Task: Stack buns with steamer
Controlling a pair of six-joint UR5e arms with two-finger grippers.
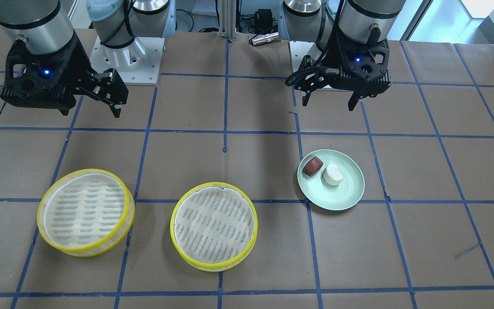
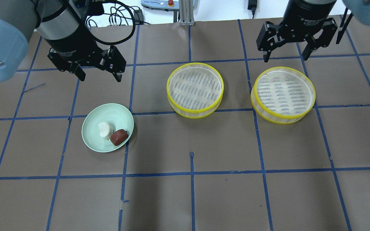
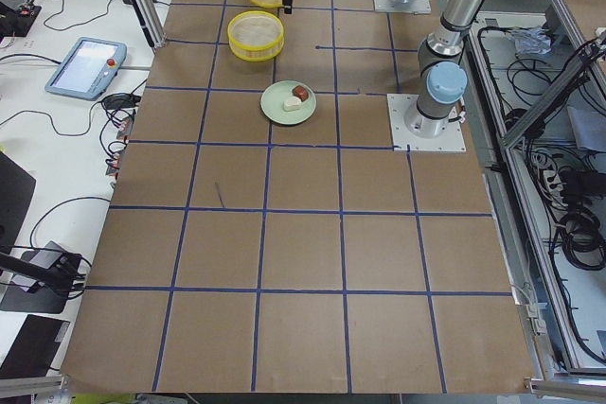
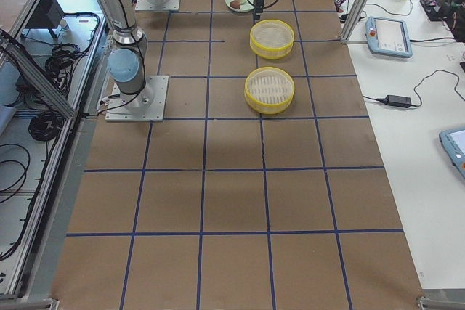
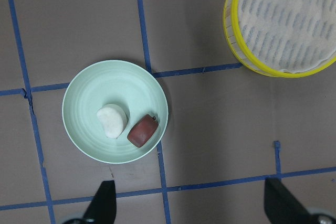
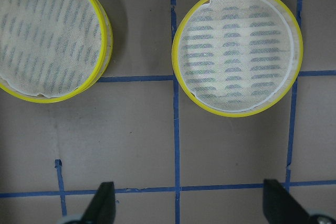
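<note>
A white bun (image 2: 105, 130) and a dark reddish-brown bun (image 2: 119, 137) lie side by side on a pale green plate (image 2: 108, 107). They also show in the left wrist view, the white bun (image 5: 112, 120) beside the brown bun (image 5: 143, 131). Two yellow-rimmed steamer trays with white liners stand empty, one at mid-table (image 2: 195, 88) and one further right (image 2: 283, 93). My left gripper (image 2: 100, 75) hangs open and empty above the table, behind the plate. My right gripper (image 2: 285, 58) hangs open and empty behind the right steamer tray.
The table is brown paper (image 2: 191, 192) with a grid of blue tape lines. The arm base plates (image 1: 129, 56) sit at the robot side. Tablets and cables (image 3: 85, 63) lie on a side bench off the table.
</note>
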